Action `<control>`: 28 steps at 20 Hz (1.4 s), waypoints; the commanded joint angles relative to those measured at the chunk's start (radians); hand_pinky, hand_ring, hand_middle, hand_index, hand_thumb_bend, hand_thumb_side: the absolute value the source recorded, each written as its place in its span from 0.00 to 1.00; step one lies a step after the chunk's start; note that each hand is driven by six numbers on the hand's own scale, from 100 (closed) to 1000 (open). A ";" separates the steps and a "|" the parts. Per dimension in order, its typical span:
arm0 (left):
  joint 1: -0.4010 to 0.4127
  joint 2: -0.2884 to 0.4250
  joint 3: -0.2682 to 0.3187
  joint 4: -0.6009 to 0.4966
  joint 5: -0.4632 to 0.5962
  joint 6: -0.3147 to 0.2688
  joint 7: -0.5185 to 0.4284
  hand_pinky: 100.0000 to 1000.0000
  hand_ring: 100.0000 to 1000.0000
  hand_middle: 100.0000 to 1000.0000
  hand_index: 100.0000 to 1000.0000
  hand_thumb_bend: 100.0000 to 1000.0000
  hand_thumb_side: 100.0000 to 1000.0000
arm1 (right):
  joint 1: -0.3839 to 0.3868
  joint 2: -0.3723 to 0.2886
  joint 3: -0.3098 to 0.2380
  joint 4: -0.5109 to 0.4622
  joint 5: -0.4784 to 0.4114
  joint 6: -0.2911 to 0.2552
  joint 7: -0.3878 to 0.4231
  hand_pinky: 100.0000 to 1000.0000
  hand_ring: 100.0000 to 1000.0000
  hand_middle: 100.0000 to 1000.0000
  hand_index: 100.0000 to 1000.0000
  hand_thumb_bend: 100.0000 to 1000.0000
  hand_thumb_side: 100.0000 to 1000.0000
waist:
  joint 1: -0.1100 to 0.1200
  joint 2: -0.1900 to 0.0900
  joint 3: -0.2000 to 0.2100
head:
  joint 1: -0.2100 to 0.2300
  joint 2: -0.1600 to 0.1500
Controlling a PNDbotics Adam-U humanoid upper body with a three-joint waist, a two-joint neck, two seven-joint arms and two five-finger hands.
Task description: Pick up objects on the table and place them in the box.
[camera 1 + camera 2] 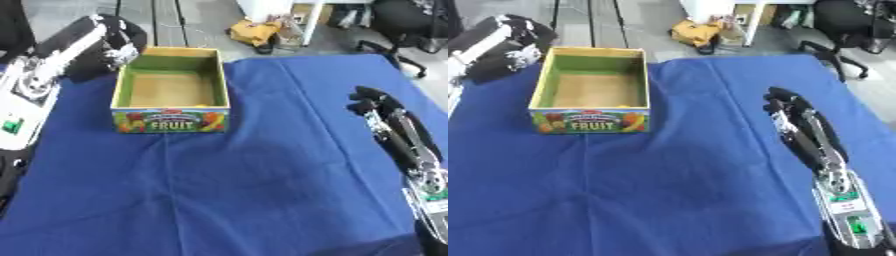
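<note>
Blue-clothed surface (262, 190) shows no loose objects; box (171, 95) nearly empty; both robot hands, left (109, 42) and right (794, 115), visible.

Black hands (785, 107), silver-white forearms (846, 200) (green markings).

Box (171, 121): on cloth, far-left part of table, open side up.
Cloth (262, 190): covers table; box sits on it.
Left hand (109, 42): far left, just beside box's left-rear corner, above cloth edge.
Right hand (794, 112): right side, over cloth, well apart from box.
Floor clutter (254, 32): behind table, beyond box's rear-right.
Chair (846, 20): far right, behind table.
</note>
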 commanded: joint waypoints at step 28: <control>0.440 -0.136 0.180 -0.207 0.354 -0.009 0.320 0.60 0.49 0.55 0.74 0.44 0.95 | 0.012 -0.041 -0.040 -0.012 -0.009 -0.003 -0.037 0.83 0.74 0.75 0.88 0.00 0.72 | -0.001 -0.020 0.062 | -0.035 -0.023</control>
